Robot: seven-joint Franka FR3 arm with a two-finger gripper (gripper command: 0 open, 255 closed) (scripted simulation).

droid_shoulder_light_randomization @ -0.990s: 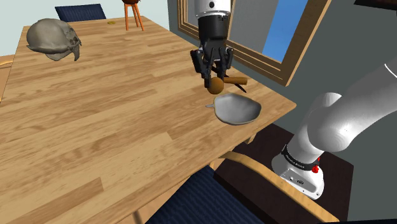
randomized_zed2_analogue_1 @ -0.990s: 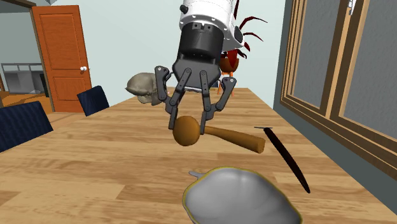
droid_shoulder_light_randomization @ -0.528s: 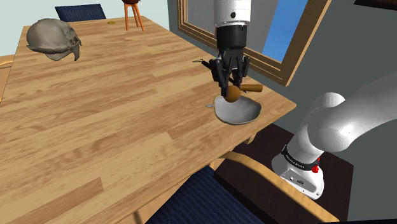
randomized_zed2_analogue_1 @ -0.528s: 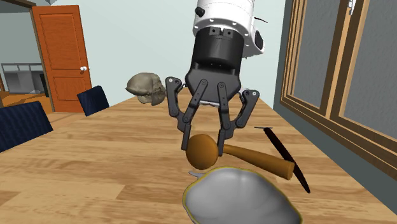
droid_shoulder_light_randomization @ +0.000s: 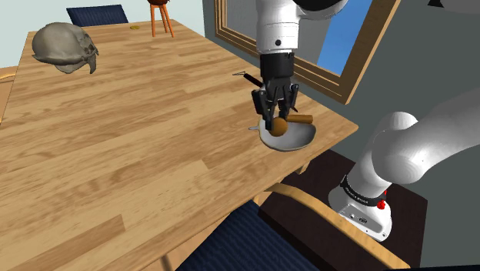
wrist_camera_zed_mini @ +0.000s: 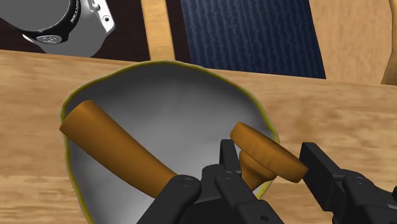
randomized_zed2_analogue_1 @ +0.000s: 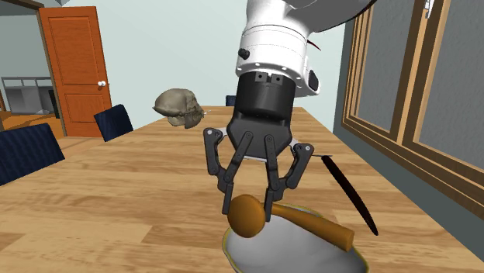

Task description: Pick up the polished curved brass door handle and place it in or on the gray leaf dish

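The brown curved door handle point(droid_shoulder_light_randomization: 282, 125) is clasped by my gripper point(droid_shoulder_light_randomization: 275, 123) near its round end. It hangs low over the gray leaf dish point(droid_shoulder_light_randomization: 295, 140), close to the table's near right corner in the shoulder view. In the second exterior view the gripper point(randomized_zed2_analogue_1: 248, 209) is shut on the handle point(randomized_zed2_analogue_1: 312, 224), whose long arm lies across the dish point(randomized_zed2_analogue_1: 233, 252). In the wrist view the handle point(wrist_camera_zed_mini: 114, 143) reaches over the dish's hollow point(wrist_camera_zed_mini: 178, 102), with the gripper point(wrist_camera_zed_mini: 270, 159) around its disc end. Whether the handle touches the dish I cannot tell.
A gray skull-like object point(droid_shoulder_light_randomization: 65, 46) sits at the table's far left corner. A thin black tool point(randomized_zed2_analogue_1: 349, 194) lies beside the dish, toward the window. A blue chair point(droid_shoulder_light_randomization: 246, 242) stands at the table's near edge, and the arm's base point(droid_shoulder_light_randomization: 369, 208) is just past that corner.
The gripper has carried the handle toward the shoulder view's right and then down, from above the bare table beside the dish to low over the dish.
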